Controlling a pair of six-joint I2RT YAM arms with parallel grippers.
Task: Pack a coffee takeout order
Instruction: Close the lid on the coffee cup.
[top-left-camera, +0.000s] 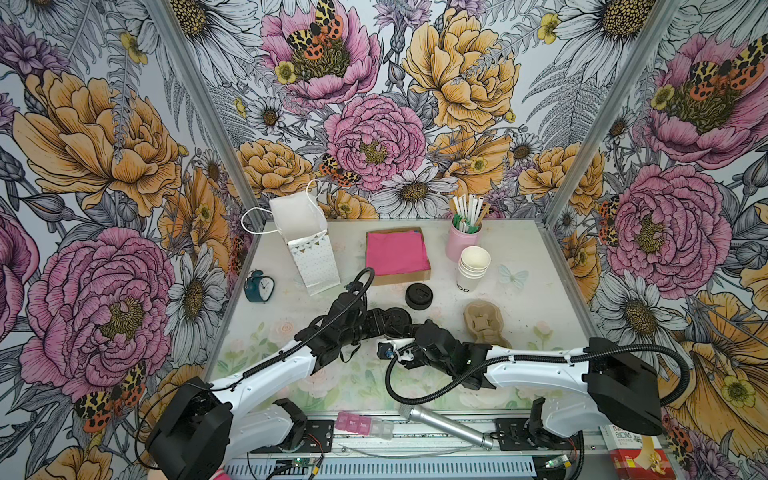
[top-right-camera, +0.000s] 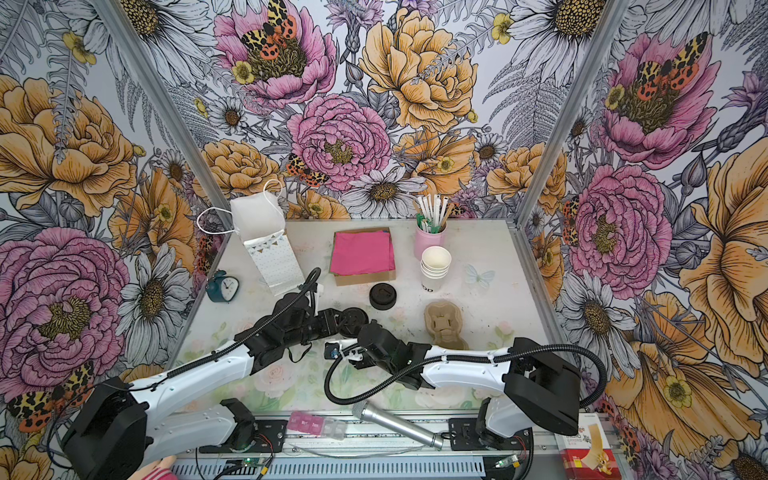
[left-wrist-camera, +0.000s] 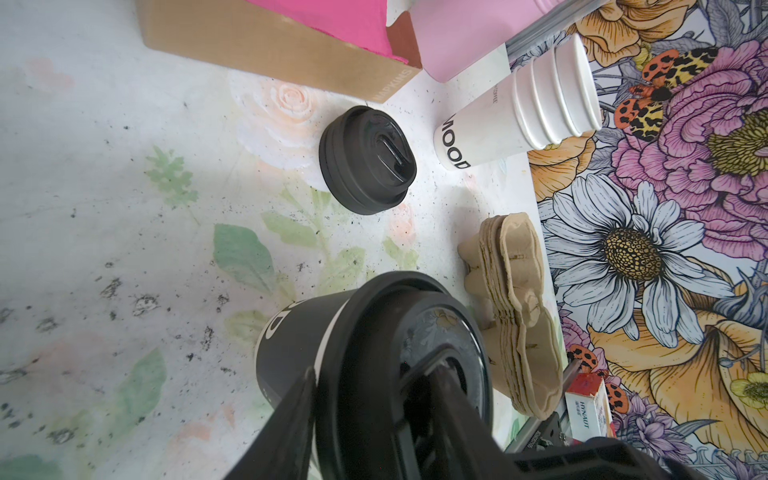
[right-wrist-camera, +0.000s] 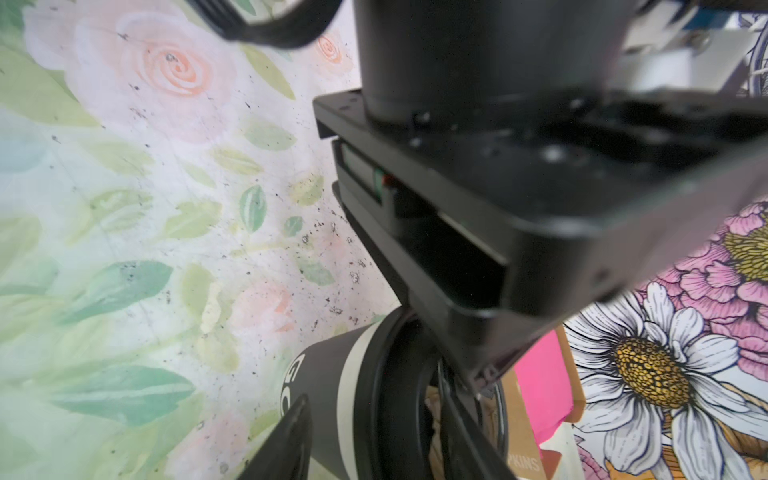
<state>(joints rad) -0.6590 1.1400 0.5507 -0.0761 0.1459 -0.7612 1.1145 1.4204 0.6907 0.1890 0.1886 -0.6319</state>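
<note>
1. Both arms meet over the middle of the counter (top-left-camera: 540, 291). The paper cup (left-wrist-camera: 286, 345) stands there with the black lid (top-left-camera: 398, 319) on top. It is just left of the brown carrier (top-left-camera: 484, 322) and nearer than the loose black lid (top-left-camera: 419, 296).
2. The left end effector (left-wrist-camera: 372, 378) comes in from the left, jaws partly closed and clamped on the paper cup. One finger sits against the wall at the lid's rim, and the other crosses in front of the lid's top.
3. The right end effector (right-wrist-camera: 374, 386) reaches in from the right. Its jaws stand apart on either side of the same lidded cup, but I can't tell whether they press on it.
4. In both wrist views the cup's wall looks dark, with a white band just under the lid.
5. The pink napkin (top-left-camera: 397, 251) lies flat in the cardboard tray (top-left-camera: 403, 277) at the far middle, well apart from both arms.
6. To the right of the tray is a stack of white cups (top-left-camera: 471, 270). At the far left a white paper bag (top-left-camera: 309, 253) stands open.
</note>
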